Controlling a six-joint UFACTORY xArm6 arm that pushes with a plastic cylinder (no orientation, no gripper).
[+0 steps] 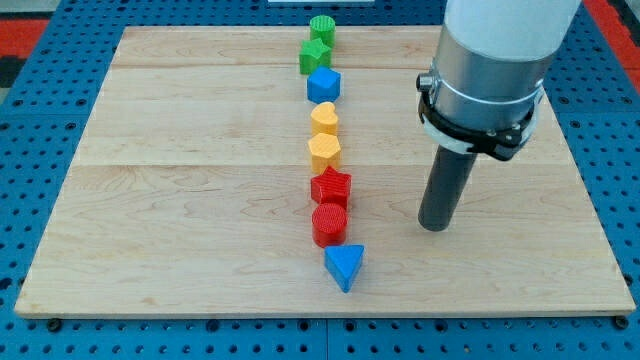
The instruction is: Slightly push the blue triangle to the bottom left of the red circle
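Camera view: tip (pixel 434 226) set right of red circle (pixel 329 223), above-right of blue triangle (pixel 345 265), likely positioned for leftward-downward nudge. No gripper fitted; grasp state not tellable.

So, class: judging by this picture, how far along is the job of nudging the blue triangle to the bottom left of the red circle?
Done: nothing yet. The blue triangle sits just below the red circle, slightly toward the view's right. In hand: my tip rests on the board to the right of both, touching neither. Left: reach the triangle and push it leftward.
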